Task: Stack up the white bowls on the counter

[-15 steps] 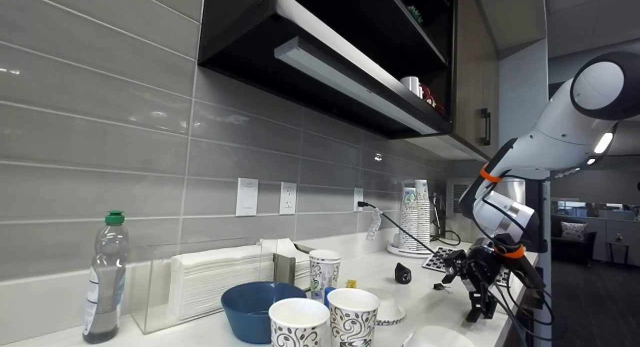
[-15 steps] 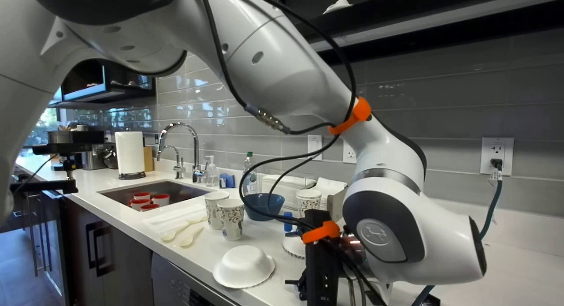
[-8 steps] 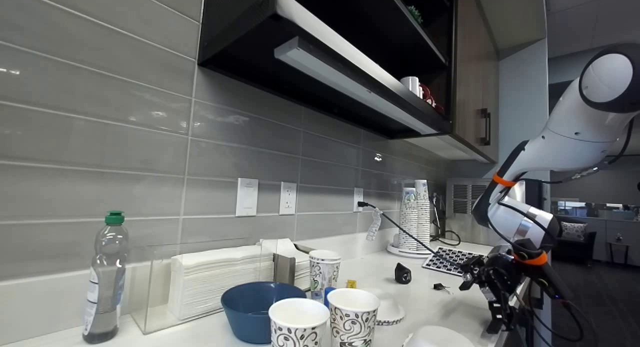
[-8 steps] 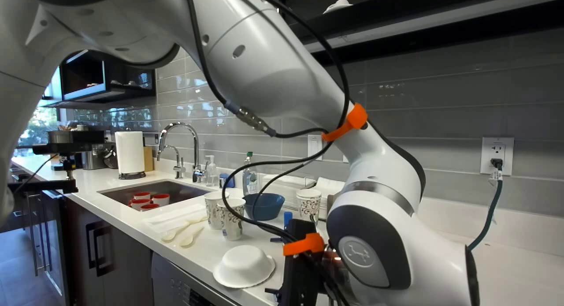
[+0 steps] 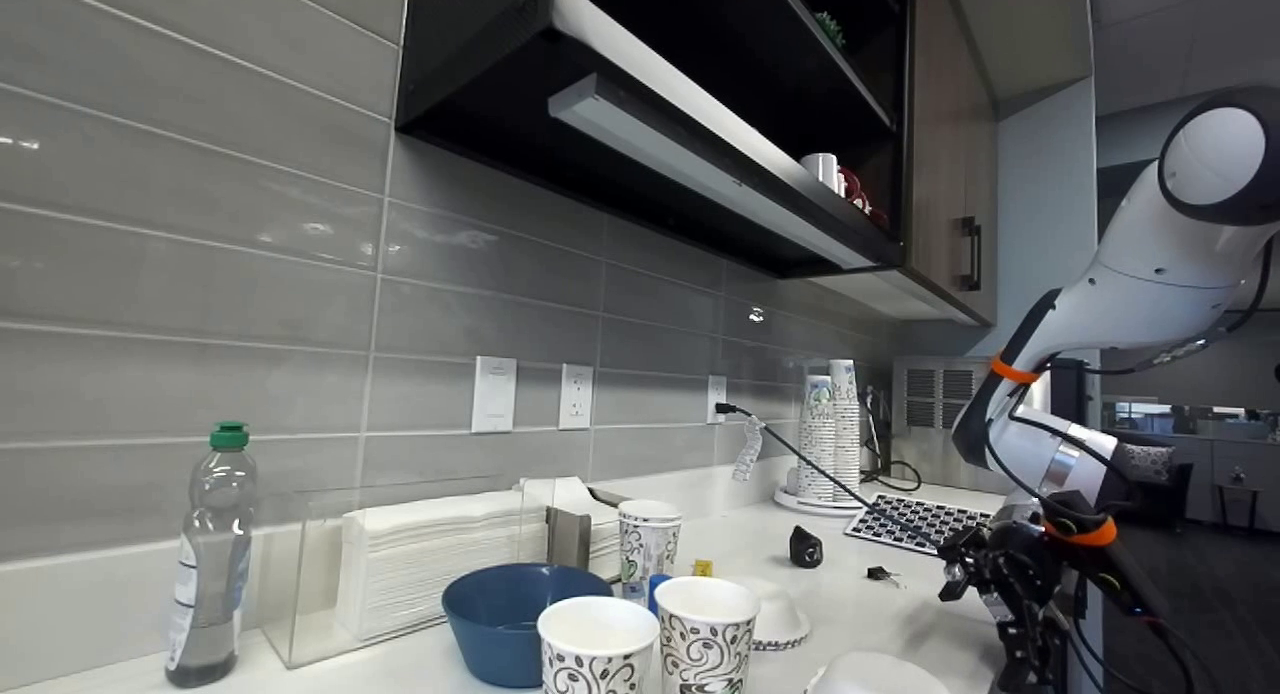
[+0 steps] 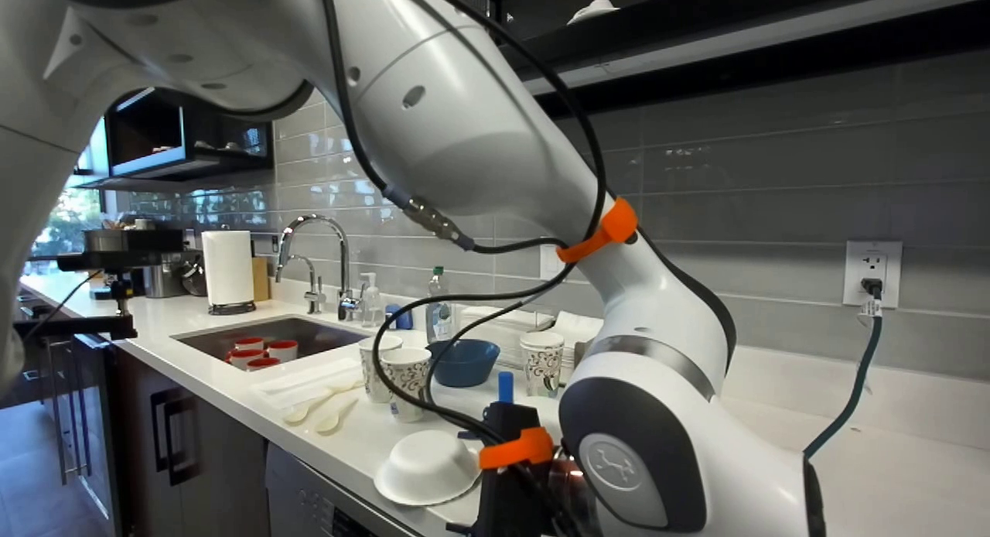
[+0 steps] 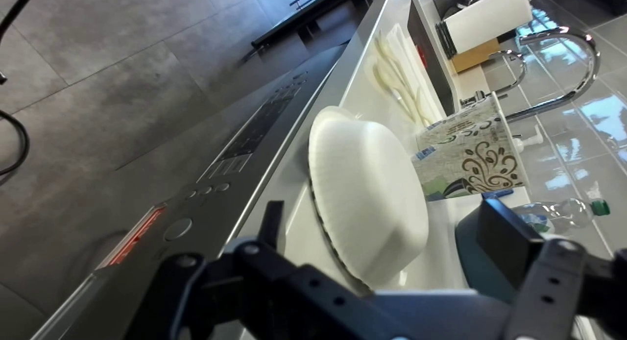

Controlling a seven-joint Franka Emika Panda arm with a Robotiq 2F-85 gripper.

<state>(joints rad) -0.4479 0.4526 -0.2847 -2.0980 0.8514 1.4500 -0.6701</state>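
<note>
Grey wall tiles [image 5: 200,304] back a long white counter [image 5: 850,614] as a robot arm [image 5: 1140,284] holds its gripper [image 7: 389,227] at the front edge, jaws spread wide apart. An upturned white bowl [image 7: 367,198] sits just inside that edge, near the gripper, a strip of counter showing between them in an exterior view; whether it is a single bowl or a nested few cannot be told from here. A second white bowl [image 5: 780,619], also rim down, lies farther in toward the tiles, partly hidden by a patterned cup [image 5: 705,634]. That cup, another patterned cup [image 5: 598,649] and a blue bowl [image 5: 490,634] crowd the side toward the sink [image 6: 325,336]. Roomier counter stretches the other way, past a small black item [image 5: 806,547], to a black-and-white board [image 5: 905,522]. Below the front edge sits a dark appliance panel [image 7: 254,129], grey floor [image 7: 112,119] spreading beyond it.
</note>
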